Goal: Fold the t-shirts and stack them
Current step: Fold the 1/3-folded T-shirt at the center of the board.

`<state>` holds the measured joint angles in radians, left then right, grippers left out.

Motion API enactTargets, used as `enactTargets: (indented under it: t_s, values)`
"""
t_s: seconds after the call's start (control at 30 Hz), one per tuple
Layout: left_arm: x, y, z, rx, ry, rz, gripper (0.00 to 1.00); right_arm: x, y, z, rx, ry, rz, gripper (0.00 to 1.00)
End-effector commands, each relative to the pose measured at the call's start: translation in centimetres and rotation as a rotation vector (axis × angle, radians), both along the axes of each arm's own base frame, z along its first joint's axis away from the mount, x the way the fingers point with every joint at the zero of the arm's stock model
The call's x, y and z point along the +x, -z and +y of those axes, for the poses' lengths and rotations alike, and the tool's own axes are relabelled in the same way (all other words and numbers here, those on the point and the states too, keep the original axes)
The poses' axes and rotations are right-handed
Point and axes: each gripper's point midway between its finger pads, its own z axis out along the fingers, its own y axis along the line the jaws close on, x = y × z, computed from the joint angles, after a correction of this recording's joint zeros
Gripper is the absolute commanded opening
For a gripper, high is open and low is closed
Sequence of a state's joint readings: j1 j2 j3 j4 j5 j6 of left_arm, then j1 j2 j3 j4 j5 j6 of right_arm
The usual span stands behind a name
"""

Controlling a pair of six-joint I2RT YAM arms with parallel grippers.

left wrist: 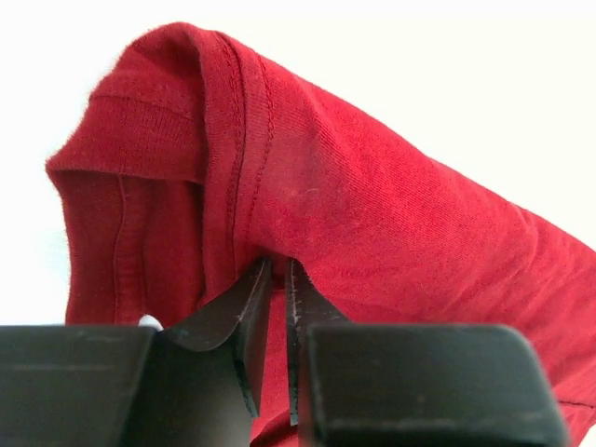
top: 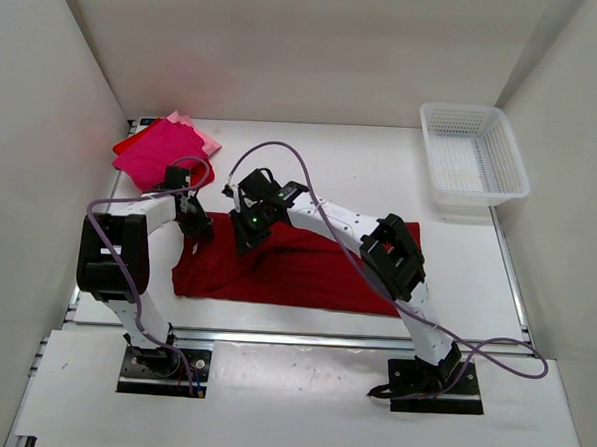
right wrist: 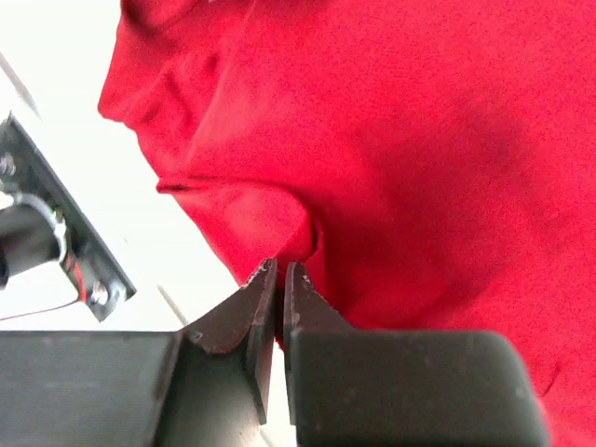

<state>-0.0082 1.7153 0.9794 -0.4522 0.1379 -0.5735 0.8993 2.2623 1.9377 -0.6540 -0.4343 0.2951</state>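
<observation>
A dark red t-shirt (top: 306,269) lies spread across the middle of the table. My left gripper (top: 200,228) is slightly open at its left part, by a hemmed sleeve edge (left wrist: 233,168); the tips are down at the cloth (left wrist: 276,270). My right gripper (top: 248,231) is shut and empty just above the same shirt (right wrist: 391,158), a little to the right. A stack of folded shirts, magenta (top: 160,154) on top with light pink (top: 205,137) under it, lies at the back left. The bright red shirt cannot be told apart.
A white plastic lattice basket (top: 472,158) stands at the back right. White walls close the table on the left, back and right. The right arm (top: 392,253) reaches across the shirt. The left arm's metal part (right wrist: 56,242) shows in the right wrist view.
</observation>
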Motion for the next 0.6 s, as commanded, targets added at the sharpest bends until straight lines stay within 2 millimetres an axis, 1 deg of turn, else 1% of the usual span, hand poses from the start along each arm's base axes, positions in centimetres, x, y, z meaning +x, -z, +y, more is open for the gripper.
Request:
enactTargets:
  t_s: [0.0,0.03,0.07,0.1,0.17,0.2,0.23,0.27,0.3,0.33,0.37,0.4,0.43,0.47,0.5,0.57]
  values:
    - [1.7,-1.2,0.7,0.029,-0.003,-0.061,0.21,-2.7,-2.9,-0.7,0.017,-0.032,-0.015,0.03]
    - [1.7,-1.2,0.7,0.03,-0.001,-0.058,0.21,-3.3,-2.9,-0.9,0.014,-0.028,-0.011,0.03]
    - [1.5,-0.9,0.7,0.029,-0.001,-0.053,0.21,-3.3,-2.9,-1.2,0.013,-0.024,-0.012,0.03]
    - [1.5,-1.1,0.8,0.035,0.002,-0.055,0.21,-4.0,-2.8,-1.7,0.009,-0.022,-0.008,0.03]
    - [1.9,-1.4,0.9,0.035,-0.002,-0.065,0.21,-4.1,-3.0,-2.4,0.027,-0.013,0.002,0.03]
    - [2.0,-1.5,0.8,0.034,0.002,-0.065,0.21,-4.6,-2.9,-2.8,0.026,-0.015,0.014,0.03]
    - [2.0,-1.5,1.0,0.042,0.001,-0.066,0.21,-4.8,-2.8,-3.5,0.017,-0.008,0.018,0.03]
    - [2.2,-1.9,0.7,0.037,0.008,-0.075,0.21,-5.1,-2.6,-3.9,0.011,-0.012,0.013,0.04]
    - [2.1,-1.7,0.9,0.04,0.006,-0.068,0.21,-5.2,-1.9,-4.7,-0.014,-0.006,0.025,0.06]
    - [2.1,-1.6,0.9,0.042,0.006,-0.067,0.2,-5.7,-1.7,-5.0,-0.022,-0.012,0.029,0.08]
    - [2.1,-1.7,0.8,0.043,0.01,-0.068,0.21,-5.6,-1.0,-5.9,-0.045,-0.002,0.043,0.1]
    - [2.0,-1.6,1.0,0.047,0.01,-0.065,0.21,-5.8,-1.1,-6.0,-0.041,-0.005,0.045,0.15]
    - [2.2,-1.9,1.0,0.047,0.01,-0.074,0.2,-6.1,-1.0,-6.5,-0.046,-0.002,0.051,0.2]
    - [1.9,-1.6,0.9,0.047,0.013,-0.064,0.21,-6.4,-1.0,-6.8,-0.049,-0.008,0.049,0.24]
    - [2.1,-1.9,1.0,0.051,0.014,-0.072,0.21,-6.5,-1.2,-7.0,-0.049,-0.001,0.043,0.27]
    - [2.0,-1.8,1.0,0.053,0.015,-0.066,0.21,-6.3,-1.9,-7.2,-0.039,-0.002,0.039,0.34]
